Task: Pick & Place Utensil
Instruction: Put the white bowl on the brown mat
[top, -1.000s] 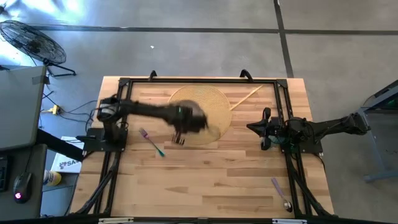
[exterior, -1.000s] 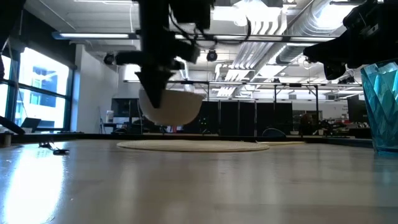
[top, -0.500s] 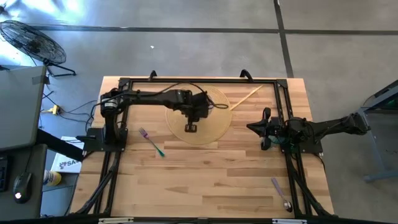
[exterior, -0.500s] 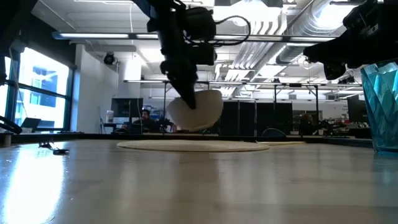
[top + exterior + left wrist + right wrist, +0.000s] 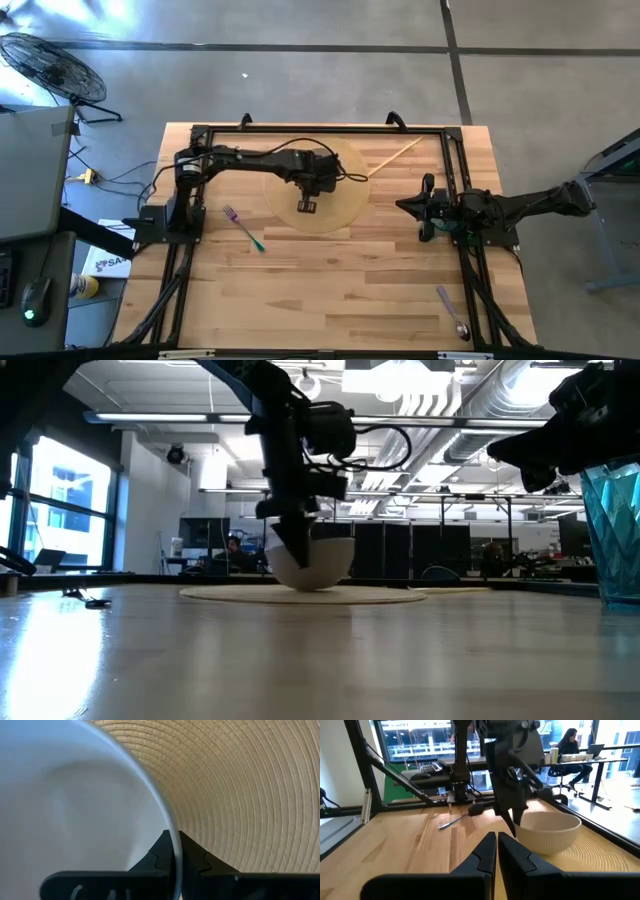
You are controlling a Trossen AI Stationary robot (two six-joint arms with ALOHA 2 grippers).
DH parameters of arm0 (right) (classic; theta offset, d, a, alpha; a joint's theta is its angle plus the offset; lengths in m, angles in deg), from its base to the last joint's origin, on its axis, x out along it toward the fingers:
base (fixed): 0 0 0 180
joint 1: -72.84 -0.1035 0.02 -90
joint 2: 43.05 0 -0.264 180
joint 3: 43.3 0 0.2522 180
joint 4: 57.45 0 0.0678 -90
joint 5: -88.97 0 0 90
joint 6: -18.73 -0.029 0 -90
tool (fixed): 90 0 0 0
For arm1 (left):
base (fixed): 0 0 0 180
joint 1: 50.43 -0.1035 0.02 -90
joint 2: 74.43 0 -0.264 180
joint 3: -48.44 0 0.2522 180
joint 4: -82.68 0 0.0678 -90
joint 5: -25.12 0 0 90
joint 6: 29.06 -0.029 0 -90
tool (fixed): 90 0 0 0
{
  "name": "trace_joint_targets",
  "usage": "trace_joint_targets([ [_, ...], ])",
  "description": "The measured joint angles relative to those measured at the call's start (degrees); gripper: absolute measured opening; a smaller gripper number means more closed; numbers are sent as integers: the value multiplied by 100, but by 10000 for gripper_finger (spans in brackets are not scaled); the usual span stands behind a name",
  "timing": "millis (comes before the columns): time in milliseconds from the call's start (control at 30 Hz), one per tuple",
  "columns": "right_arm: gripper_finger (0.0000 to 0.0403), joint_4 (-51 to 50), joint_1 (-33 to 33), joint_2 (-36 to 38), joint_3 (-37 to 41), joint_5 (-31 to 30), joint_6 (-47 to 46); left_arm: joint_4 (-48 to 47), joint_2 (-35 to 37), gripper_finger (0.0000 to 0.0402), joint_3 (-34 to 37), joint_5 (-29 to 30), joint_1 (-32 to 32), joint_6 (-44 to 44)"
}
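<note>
My left gripper (image 5: 298,550) is over the round woven mat (image 5: 345,200) and is shut on a white bowl (image 5: 547,832). The bowl's base is down on the mat (image 5: 310,595). In the high view the arm hides most of the bowl. A fork with a teal handle (image 5: 243,228) lies on the table left of the mat. A spoon with a purple handle (image 5: 452,312) lies near the right near corner. My right gripper (image 5: 496,840) waits shut at the table's right side, touching nothing. My left gripper holds the bowl by its rim (image 5: 176,851), one finger (image 5: 159,854) inside the bowl and one finger (image 5: 196,855) outside. The fingers come from above, pointing down. The bowl sits upright with its base on the woven mat (image 5: 240,785).
A thin wooden stick (image 5: 395,158) lies at the mat's far right edge. A blue glass (image 5: 612,530) stands close to the low camera on the right. Black frame rails (image 5: 455,190) run along both sides of the table. Bare wood (image 5: 340,280) shows near the near edge.
My left gripper has carried the bowl toward the table's right, over the middle of the mat, and has gone down. The bowl was lifted clear a second ago and now rests on the mat. The right arm has kept still.
</note>
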Motion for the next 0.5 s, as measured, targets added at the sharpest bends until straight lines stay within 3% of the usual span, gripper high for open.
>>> trace_joint_targets([
  [500,12,6,-2,2,0,6,0,-106,65,17,14,-60,41,178],
])
